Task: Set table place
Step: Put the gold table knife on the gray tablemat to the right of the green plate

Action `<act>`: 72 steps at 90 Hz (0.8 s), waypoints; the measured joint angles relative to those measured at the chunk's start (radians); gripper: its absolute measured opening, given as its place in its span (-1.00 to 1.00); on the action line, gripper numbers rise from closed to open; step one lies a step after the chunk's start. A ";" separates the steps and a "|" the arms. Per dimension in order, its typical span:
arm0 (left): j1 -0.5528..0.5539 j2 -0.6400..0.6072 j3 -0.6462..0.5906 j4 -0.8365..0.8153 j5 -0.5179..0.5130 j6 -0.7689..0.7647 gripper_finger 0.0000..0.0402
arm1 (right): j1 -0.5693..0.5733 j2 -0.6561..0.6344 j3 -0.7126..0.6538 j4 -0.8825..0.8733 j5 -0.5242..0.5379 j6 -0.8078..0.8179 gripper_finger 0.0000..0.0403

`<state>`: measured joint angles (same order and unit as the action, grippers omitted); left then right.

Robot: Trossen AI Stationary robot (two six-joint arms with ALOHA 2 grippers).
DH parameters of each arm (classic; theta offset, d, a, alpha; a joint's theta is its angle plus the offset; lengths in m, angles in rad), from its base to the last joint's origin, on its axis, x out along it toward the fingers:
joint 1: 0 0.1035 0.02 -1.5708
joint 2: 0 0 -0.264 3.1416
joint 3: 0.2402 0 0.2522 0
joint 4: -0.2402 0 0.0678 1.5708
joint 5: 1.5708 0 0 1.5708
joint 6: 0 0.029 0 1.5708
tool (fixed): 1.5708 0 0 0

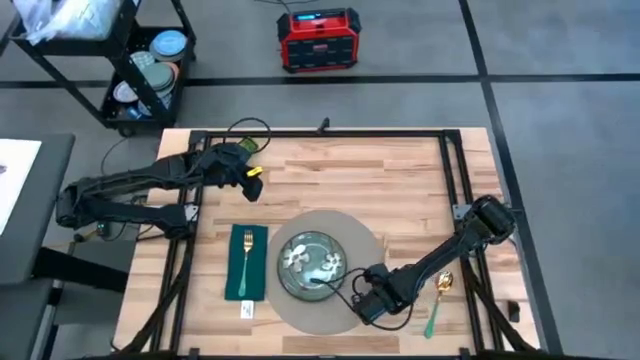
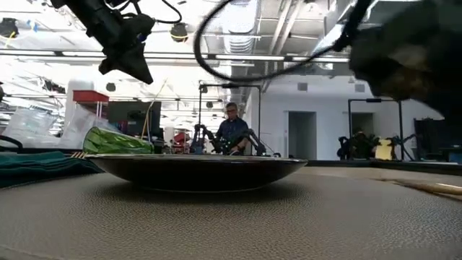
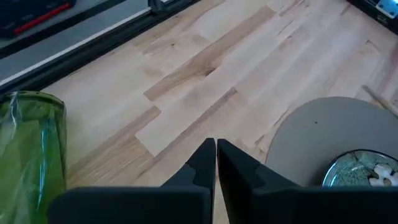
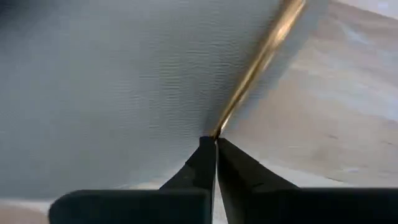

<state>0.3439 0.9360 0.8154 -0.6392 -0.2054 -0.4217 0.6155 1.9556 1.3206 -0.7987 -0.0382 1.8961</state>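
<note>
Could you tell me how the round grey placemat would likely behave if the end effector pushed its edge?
The placemat looks thin and flat with a textured surface, so it probably slides on the smooth table rather than tipping. The plate resting on it likely adds weight and rides along. It may flex if lifted by one edge.

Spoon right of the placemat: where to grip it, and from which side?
Probably grip the spoon midway along its slim green handle, coming straight down, fingers across its width: it lies flat on the table, gold bowl away from the front edge. The right gripper is nearest but is shut with nothing in it.
</note>
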 joint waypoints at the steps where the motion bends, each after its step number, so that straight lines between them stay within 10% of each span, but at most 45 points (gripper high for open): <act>1: 0.000 0.000 0.000 0.000 0.000 0.000 -1.00 | 0.000 0.000 0.001 0.000 -0.001 -0.002 -1.00; 72: 0.000 0.000 0.000 -0.036 0.000 0.053 -1.00 | -0.031 -0.022 0.004 -0.111 0.066 -0.037 -0.93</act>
<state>0.3435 0.9356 0.8154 -0.6749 -0.2054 -0.3686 0.5842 1.9335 1.3242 -0.9093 0.0274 1.8588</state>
